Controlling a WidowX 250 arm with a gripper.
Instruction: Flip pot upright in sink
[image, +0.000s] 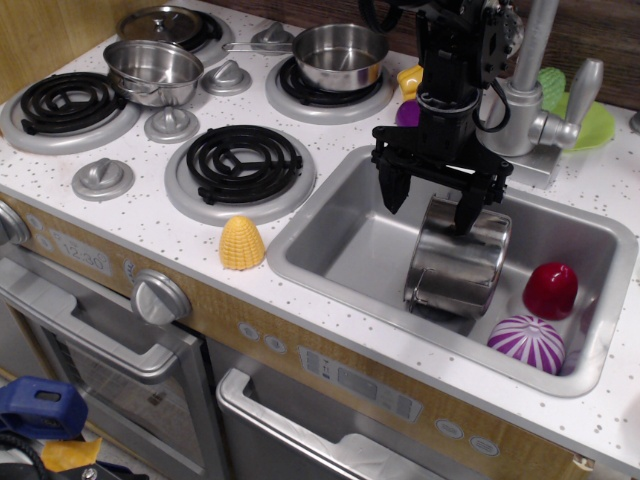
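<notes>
The gripper stands above the sink with its fingers spread fairly wide over the upper end of the pot, which leans tilted inside the sink, rim down, apparently positioned for tipping it upright

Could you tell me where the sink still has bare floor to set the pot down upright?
The sink floor is bare on its left half, between the left wall and the tilted pot under the gripper. The right end is crowded: a red object and a purple striped one sit there.
</notes>
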